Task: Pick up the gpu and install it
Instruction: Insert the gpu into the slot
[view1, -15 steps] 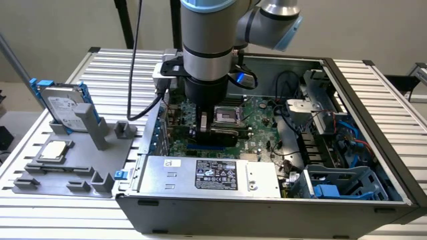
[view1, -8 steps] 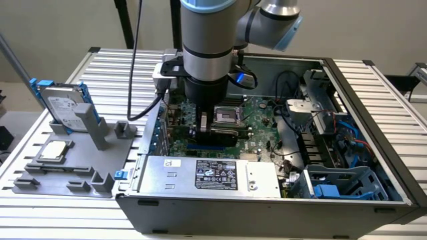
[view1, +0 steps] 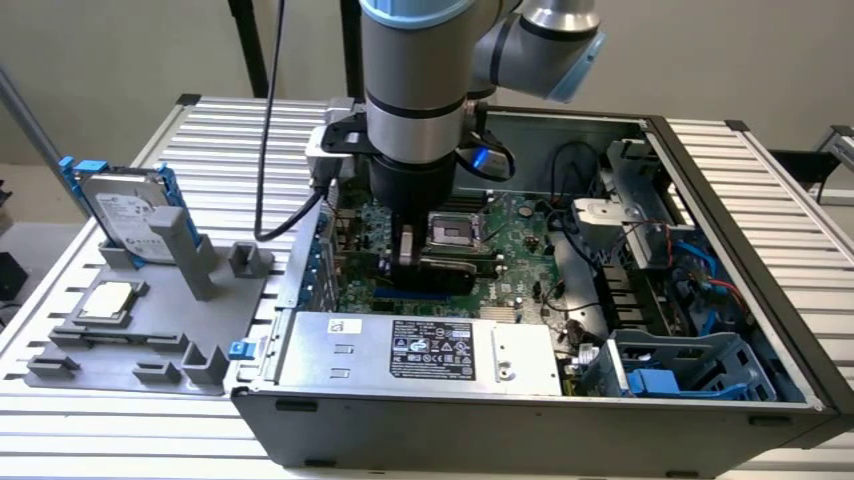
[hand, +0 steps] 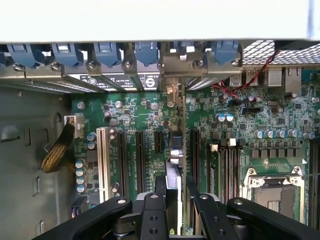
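Gripper (hand: 178, 197) clamped on gpu (view1: 447, 272) top edge, card standing edge-on over motherboard (view1: 521, 225) slots. Likely light, stiff, fragile; hold bare board edges, avoiding components.

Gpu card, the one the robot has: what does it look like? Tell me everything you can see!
The gpu is a thin flat card seen edge-on, standing upright on its long edge over the green motherboard, among the long black slots. Small silver parts sit along it. Its silver metal bracket at the far end meets the case's back wall. The black fingers clamp it from both sides at the near end. Whether it is pushed fully into a slot cannot be told.
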